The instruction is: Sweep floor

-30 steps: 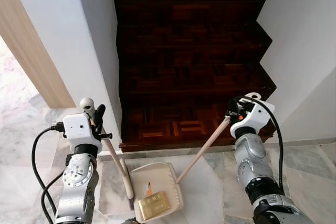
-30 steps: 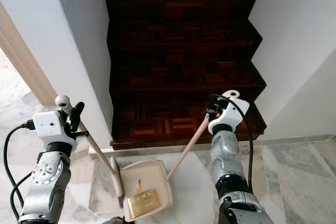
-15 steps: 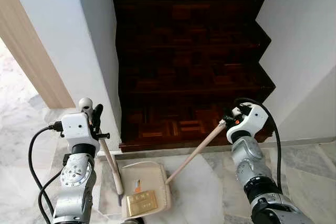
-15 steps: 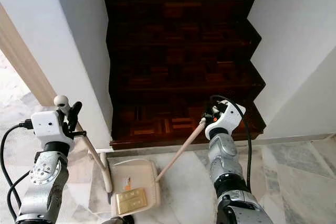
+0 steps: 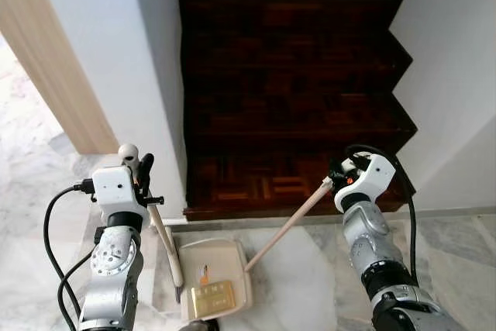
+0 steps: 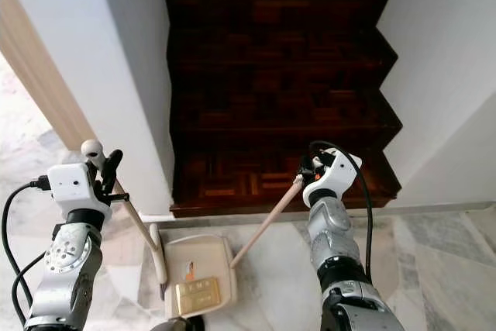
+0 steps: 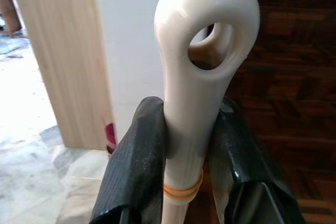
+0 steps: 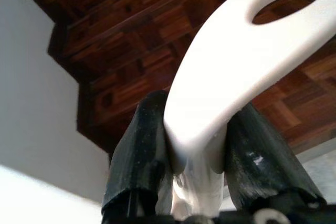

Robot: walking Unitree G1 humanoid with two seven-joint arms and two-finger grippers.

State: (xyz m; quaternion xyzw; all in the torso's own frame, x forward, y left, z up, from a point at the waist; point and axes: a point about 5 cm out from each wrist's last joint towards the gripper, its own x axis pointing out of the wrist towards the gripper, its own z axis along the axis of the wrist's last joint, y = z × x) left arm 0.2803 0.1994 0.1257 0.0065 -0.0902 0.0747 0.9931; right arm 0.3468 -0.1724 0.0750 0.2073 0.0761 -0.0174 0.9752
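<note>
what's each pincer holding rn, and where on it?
Left pincer is shut on the broom handle, just below its looped top end. Right pincer is shut on the dustpan handle, also near its looped top.

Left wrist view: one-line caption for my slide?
Left gripper clamps a cream plastic broom handle with hanging loop, beside dark wooden stairs.

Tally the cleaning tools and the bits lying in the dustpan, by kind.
Brooms: 1, in the left gripper, broom
Dustpans: 1, its handle in the right gripper, dustpan
Gold packets in the pan: 1
Small orange scraps in the pan: 1
Total: 4
</note>
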